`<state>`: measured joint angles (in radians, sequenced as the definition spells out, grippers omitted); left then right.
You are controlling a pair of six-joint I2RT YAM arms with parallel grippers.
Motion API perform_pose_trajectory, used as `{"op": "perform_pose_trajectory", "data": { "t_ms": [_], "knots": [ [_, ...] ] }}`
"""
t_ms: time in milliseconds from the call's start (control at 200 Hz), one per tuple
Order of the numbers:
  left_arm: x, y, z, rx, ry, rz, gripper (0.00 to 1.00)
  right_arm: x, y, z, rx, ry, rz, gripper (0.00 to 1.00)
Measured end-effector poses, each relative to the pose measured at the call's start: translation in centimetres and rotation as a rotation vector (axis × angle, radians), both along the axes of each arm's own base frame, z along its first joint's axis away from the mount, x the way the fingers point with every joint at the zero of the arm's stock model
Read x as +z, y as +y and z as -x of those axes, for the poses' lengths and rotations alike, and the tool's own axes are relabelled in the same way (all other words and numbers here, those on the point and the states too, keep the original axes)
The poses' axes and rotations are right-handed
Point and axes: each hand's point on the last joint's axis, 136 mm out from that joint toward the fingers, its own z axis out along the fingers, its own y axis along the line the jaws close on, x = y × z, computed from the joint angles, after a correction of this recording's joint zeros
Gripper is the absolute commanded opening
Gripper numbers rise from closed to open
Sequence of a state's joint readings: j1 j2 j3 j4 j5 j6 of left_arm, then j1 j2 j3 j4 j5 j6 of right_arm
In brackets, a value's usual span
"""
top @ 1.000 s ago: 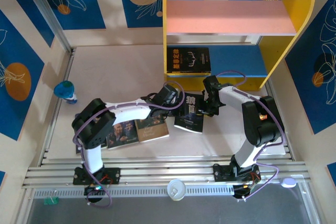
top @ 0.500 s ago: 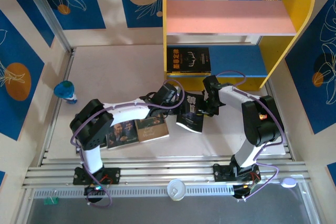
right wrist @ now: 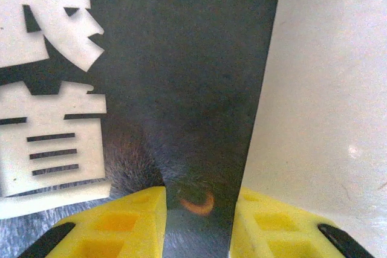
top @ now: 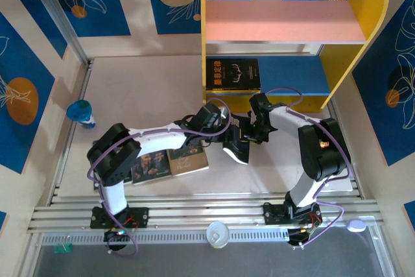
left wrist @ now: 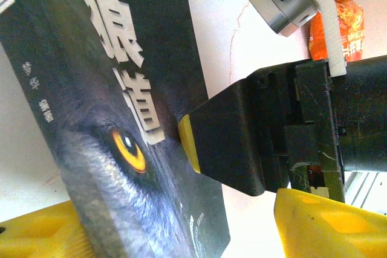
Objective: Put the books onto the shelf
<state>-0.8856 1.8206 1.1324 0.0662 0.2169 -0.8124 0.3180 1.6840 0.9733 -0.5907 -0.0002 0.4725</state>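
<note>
Between the two pincers, just in front of the shelf (top: 285, 23), the wolf book (top: 237, 142) stands tilted up off the tabletop (top: 142, 89).
The right pincer (right wrist: 196, 203) is partly open and pressed against the cover near the book's edge, likely to steady it. The left pincer (top: 225, 134) is spread wide at the opposite side with one finger behind the cover, apparently propping it rather than gripping. One black book (top: 233, 74) lies on the shelf's blue lower board (top: 292, 76), and other books (top: 188, 159) lie by the left arm.
</note>
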Motion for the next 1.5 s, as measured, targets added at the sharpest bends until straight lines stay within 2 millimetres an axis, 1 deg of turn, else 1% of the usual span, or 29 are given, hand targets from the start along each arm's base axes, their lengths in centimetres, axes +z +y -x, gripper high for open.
{"op": "perform_pose_trajectory", "data": {
  "t_ms": [155, 275, 400, 490, 675, 780, 1005, 1331, 1356, 1501],
  "knots": [
    [-0.4, 0.9, -0.3, 0.023, -0.003, -0.088, 0.64, 0.0, 0.2, 0.0, 0.002, -0.003, -0.01, 0.37],
    [-0.5, 1.4, -0.6, 0.035, -0.021, -0.141, 0.63, 0.2, 0.3, -0.1, 0.005, -0.017, -0.021, 0.38],
    [-1.0, 2.0, -0.6, 0.039, -0.024, -0.18, 0.63, 0.2, 0.1, 0.0, 0.002, -0.025, -0.03, 0.41],
    [-1.1, 2.2, -0.6, 0.045, -0.025, -0.191, 0.62, 0.2, -0.1, 0.1, -0.004, -0.027, -0.038, 0.43],
    [-0.8, 2.1, -0.8, 0.044, -0.038, -0.194, 0.6, 0.3, -0.3, 0.2, -0.008, -0.027, -0.041, 0.44],
    [-0.7, 2.1, -0.9, 0.04, -0.047, -0.196, 0.55, 0.4, -0.4, 0.2, -0.012, -0.03, -0.042, 0.46],
    [-0.7, 2.2, -1.0, 0.038, -0.06, -0.204, 0.36, 0.5, -0.5, 0.3, -0.014, -0.032, -0.042, 0.46],
    [-0.7, 2.2, -1.1, 0.033, -0.073, -0.211, 0.23, 0.7, -0.6, 0.3, -0.014, -0.037, -0.043, 0.47],
    [-0.7, 2.2, -1.2, 0.034, -0.073, -0.211, 0.21, 0.7, -0.6, 0.4, -0.014, -0.035, -0.043, 0.49],
    [-0.5, 2.2, -1.2, 0.032, -0.081, -0.212, 0.15, 1.1, -0.7, 0.4, -0.009, -0.044, -0.044, 0.52]
  ]
}}
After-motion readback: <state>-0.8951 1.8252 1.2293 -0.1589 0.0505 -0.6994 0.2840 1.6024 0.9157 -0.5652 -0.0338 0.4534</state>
